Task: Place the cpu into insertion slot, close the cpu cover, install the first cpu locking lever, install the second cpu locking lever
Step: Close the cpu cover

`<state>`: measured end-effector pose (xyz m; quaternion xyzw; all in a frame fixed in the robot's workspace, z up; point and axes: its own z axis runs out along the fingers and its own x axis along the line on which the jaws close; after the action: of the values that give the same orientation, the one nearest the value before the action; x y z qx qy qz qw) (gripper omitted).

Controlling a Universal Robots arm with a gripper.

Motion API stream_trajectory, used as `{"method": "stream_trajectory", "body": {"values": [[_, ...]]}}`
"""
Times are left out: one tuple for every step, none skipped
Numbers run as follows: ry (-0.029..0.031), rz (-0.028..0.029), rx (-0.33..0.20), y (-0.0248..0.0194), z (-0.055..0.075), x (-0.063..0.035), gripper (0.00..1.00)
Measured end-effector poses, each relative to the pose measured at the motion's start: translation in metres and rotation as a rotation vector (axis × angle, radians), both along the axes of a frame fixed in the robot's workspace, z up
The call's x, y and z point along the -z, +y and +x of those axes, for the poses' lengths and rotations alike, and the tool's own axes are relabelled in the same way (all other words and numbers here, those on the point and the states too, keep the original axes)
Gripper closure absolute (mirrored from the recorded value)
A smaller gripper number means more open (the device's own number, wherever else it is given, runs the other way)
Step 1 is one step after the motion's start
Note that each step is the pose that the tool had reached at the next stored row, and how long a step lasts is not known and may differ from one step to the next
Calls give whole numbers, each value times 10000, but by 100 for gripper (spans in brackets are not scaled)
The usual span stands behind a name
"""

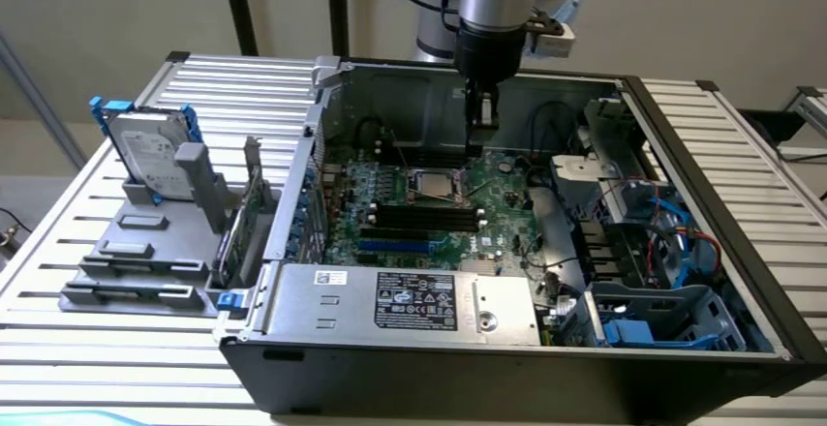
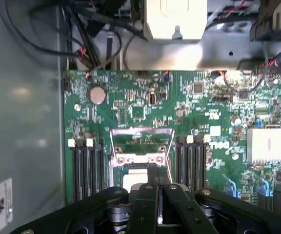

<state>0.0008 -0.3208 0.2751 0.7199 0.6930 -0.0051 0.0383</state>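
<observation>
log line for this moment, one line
jaws: shut, empty, above insertion slot | cpu: looks seated in slot | cpu cover: raised open

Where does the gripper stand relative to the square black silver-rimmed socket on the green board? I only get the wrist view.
Observer: In the exterior view the shut gripper hangs straight down from the arm, its tip just beyond the square black insertion slot, toward the exterior view's right.
Operator: Anything outside the case?
Observer: A silver hard drive stands upright in a grey plastic rack on the slatted table, at the exterior view's left.
Operator: And the case's near corner?
Observer: A blue plastic drive cage sits there, at the exterior view's right.
</observation>
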Motion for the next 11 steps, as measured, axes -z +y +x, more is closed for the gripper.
{"method": "stream_trajectory", "body": {"values": [[13,0,1,-2,45,-23,89],[25,1,0,-5,90,-42,89],[35,2,1,-8,136,-56,89],[40,4,-1,-12,181,-62,89],[45,2,1,-15,226,-63,89],[48,3,0,-18,271,-63,89],[51,4,1,-20,316,-63,89],[52,4,0,-22,365,-63,89],[52,6,1,-22,410,-61,89],[53,6,0,-22,456,-55,89],[53,8,0,-22,496,-40,89]]}}
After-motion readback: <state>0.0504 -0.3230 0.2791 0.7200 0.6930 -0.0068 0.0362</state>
